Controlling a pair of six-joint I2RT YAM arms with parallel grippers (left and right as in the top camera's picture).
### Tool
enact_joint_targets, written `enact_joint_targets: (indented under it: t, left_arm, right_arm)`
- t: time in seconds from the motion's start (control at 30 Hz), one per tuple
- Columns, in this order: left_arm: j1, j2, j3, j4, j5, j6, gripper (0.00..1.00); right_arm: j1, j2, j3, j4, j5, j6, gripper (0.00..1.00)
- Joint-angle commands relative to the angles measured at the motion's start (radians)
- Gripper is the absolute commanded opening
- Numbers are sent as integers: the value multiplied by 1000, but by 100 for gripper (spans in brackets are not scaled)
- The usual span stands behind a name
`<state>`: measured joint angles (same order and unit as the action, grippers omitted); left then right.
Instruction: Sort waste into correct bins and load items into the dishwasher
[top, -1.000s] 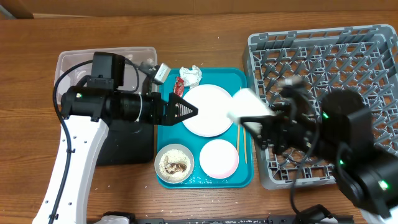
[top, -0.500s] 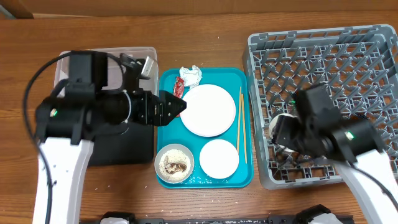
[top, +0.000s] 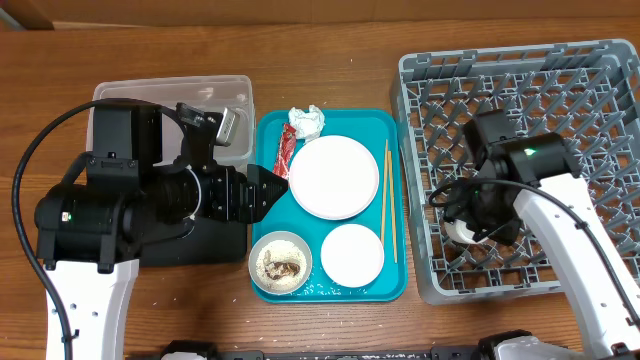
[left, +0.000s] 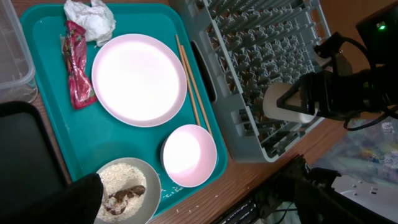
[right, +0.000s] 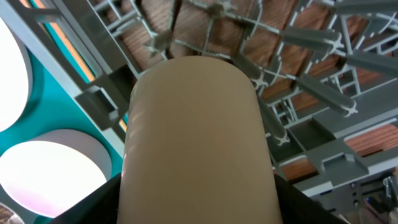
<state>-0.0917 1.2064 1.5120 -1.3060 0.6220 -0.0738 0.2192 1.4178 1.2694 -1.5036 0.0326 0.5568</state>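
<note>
From overhead, the right gripper (top: 468, 226) sits low over the left part of the large square grey plastic dish rack (top: 560, 110), and only a sliver of the small white cup (top: 460, 231) shows beneath the arm. The right wrist view fills with that cup, held upside down between dark fingers (right: 93, 202) that clamp it from either side, with the rack's pegs and lattice just behind it. The left wrist view shows the cup from outside, held over the rack's near edge at the right of the frame.

The left gripper (top: 270, 190) hangs at the left edge of the flat teal serving tray (top: 395, 125), with its fingers (left: 81, 199) spread wide and nothing between them.

On the tray are a crumpled white paper napkin (top: 307, 120), a crinkled red wrapper (top: 283, 152), a large round pale plate (top: 333, 177), thin wooden chopsticks (top: 384, 200), a pinkish bowl (top: 352, 253) and a white bowl (top: 281, 263) of rice with brown scraps.

In the upper left of the overhead frame stands a clear rectangular plastic tub (top: 120, 95), with a black rectangular tray (top: 215, 245) below it.

Everything rests on a brown wooden table (top: 330, 60). Stray rice grains lie near its front edge.
</note>
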Motion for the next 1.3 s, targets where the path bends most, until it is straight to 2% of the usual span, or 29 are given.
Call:
enact_joint_targets:
  t: [0.0,0.03,0.13,0.2,0.4,0.57,0.6,0.67,0.73,0.77,0.8,0.9,1.0,1.27]
  left_arm:
    - [-1,-4,17,2,-12,18,100]
    - [-1,-3,17,2,-12,18,100]
    - [-1,-5,17,5,-7,18,100]
    - [-1,-7,19,2,4,18,100]
    - [-1,-12,62,-24,3,18,100]
    - [-2,-25,75,-26,2,18,100]
    - [-2,-34,75,-24,0,13,100]
    - [-1,-48,80,-24,-15,13,100]
    - [-1,-68,98,-24,-81,-11,99]
    - [-1,-92,122,-28,-190,-60,98]
    - [-1,-112,141,-42,-298,-133,98]
    - [-1,-164,179,-86,-541,-280,100]
    - [-1,-229,188,-104,-676,-332,100]
    - [-1,-257,187,-131,-683,-330,100]
  right_arm:
    - [-17,-5,0,1,-58,-80,67]
    - [-17,-4,0,2,-76,-96,68]
    - [-17,-3,0,-6,-98,-116,84]
    - [-17,-4,0,-5,-93,-96,100]
    - [-2,-43,23,32,-68,-75,100]
    - [130,-142,26,153,-145,-170,91]
    - [222,-166,26,202,-167,-200,86]
    - [309,-165,26,229,-164,-201,80]
    - [403,-148,10,269,-159,-206,76]
    - [480,-119,-15,295,-113,-198,69]
    - [510,-98,-27,297,-74,-180,69]
    - [549,-24,-67,302,-2,-156,66]
    - [542,72,-105,332,-2,-159,66]
    - [537,233,-177,423,-3,-221,64]
